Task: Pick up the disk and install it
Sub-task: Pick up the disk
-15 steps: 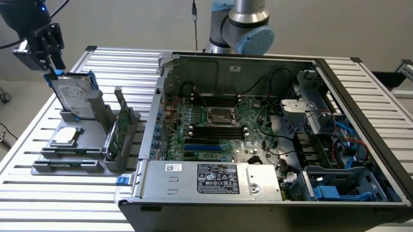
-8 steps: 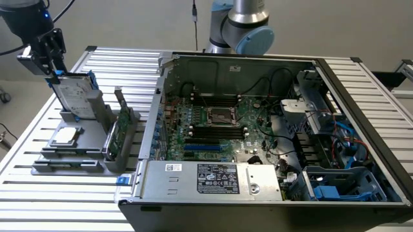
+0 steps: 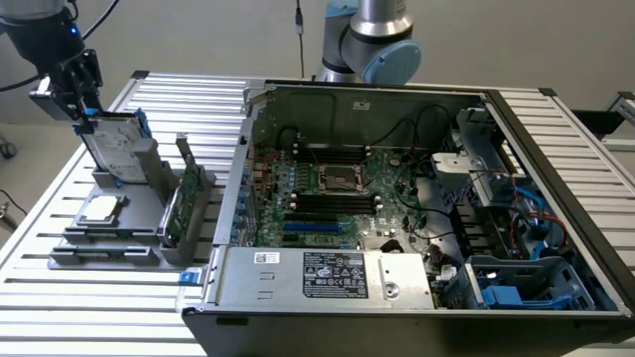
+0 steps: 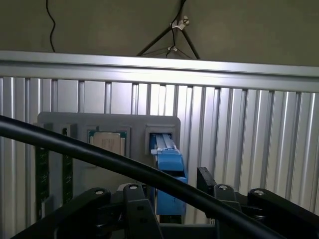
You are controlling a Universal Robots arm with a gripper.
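The disk [image 3: 117,149], a silver drive in a blue carrier, stands on edge and leaning in a slot of the grey holder [image 3: 149,249] at the exterior view's left. My gripper [image 3: 83,119] hangs at the disk's upper end. In the wrist view the disk's blue edge [image 4: 168,164] runs up from its slot between the black fingers [image 4: 135,211], and a gap shows on each side of it. The gripper [image 4: 172,211] is open and straddles the disk without closing on it.
The holder also carries a small square silver chip [image 3: 102,210] and an upright green circuit card [image 3: 178,208]. The open computer case [image 3: 297,309] fills the exterior view's right, with blue drive bays [image 3: 516,286] at its near corner. A black cable [image 4: 99,159] crosses the wrist view.
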